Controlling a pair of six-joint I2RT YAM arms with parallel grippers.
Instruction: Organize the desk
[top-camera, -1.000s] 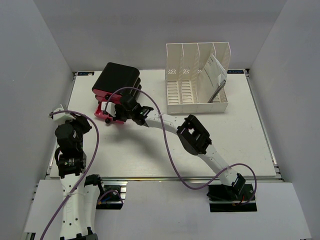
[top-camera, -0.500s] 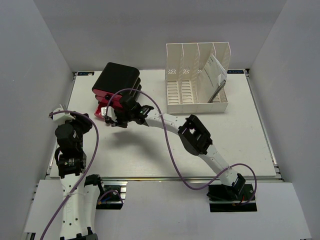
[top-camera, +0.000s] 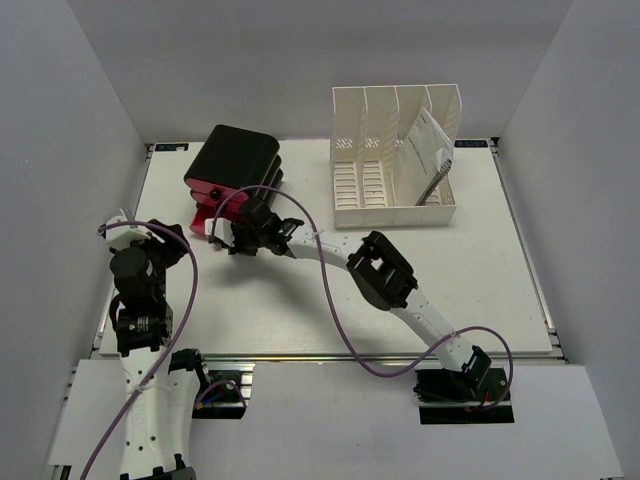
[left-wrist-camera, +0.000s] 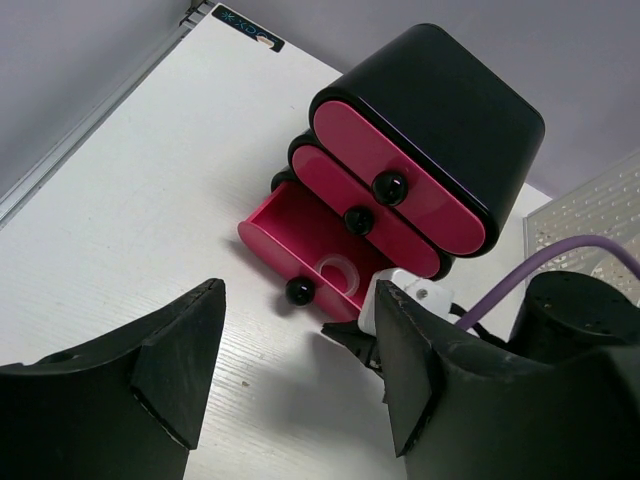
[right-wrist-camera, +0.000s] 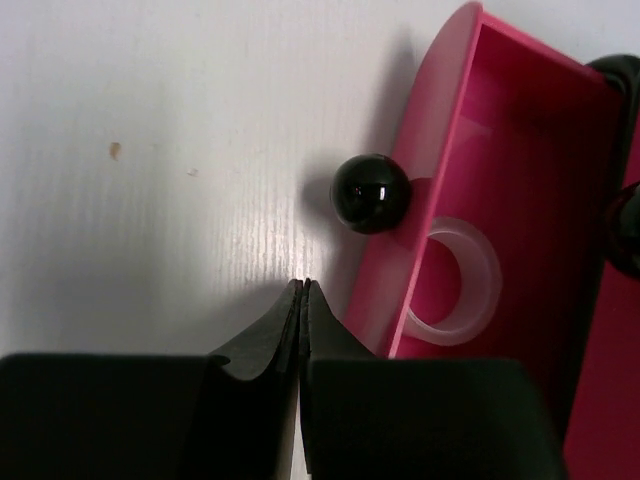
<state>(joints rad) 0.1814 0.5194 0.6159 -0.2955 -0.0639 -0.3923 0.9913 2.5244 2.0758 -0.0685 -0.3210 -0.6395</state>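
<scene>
Drawer (right-wrist-camera: 530, 170) of red-black unit (top-camera: 232, 160), far-left corner of worktop (top-camera: 480, 270) under both arms, stands open, ring (right-wrist-camera: 485, 280) inside. Right tool (right-wrist-camera: 303, 290) closed, just beside knob (right-wrist-camera: 370, 192); left tool (left-wrist-camera: 298, 320) open, empty. Next, likely: push drawer front squarely shut.

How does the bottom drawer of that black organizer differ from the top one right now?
The bottom drawer is pulled out from the black organizer; the top drawer sits pushed in. The bottom drawer's inside shows, with a clear ring lying in it; the top drawer's contents are hidden. Both have pink fronts and a round black knob.
</scene>
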